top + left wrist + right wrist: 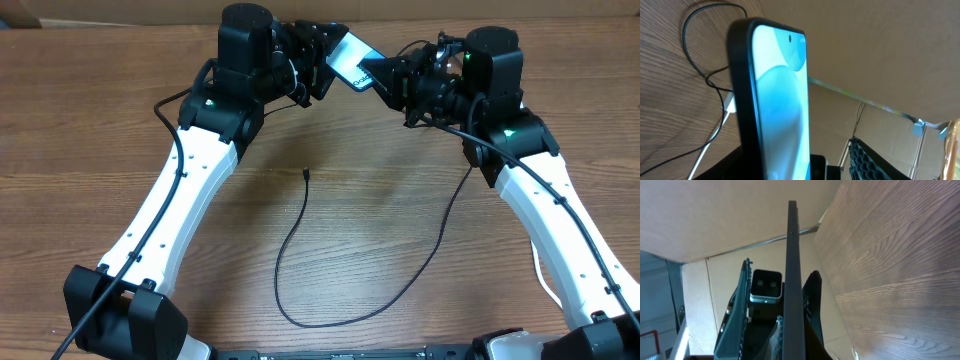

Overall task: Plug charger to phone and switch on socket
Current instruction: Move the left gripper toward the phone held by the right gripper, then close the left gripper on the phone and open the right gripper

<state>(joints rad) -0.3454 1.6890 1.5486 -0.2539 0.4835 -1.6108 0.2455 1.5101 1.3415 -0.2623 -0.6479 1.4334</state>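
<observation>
The phone (pixel 348 55) is held in the air at the far middle of the table, between my two grippers. Its light blue screen fills the left wrist view (pixel 780 100); the right wrist view shows it edge-on (pixel 792 255). My right gripper (pixel 385 80) is shut on its lower part. My left gripper (pixel 325 62) is open, its two fingers standing apart on either side of the phone. The charger (pixel 290 250) lies loose on the table, its small connector tip (pixel 306 174) pointing away from me. The socket block is out of view.
A thick white cord with a white plug end (pixel 730 102) lies on the wood below the phone. Another bit of white cord (pixel 541 272) shows beside the right arm. Cardboard walls stand behind the table.
</observation>
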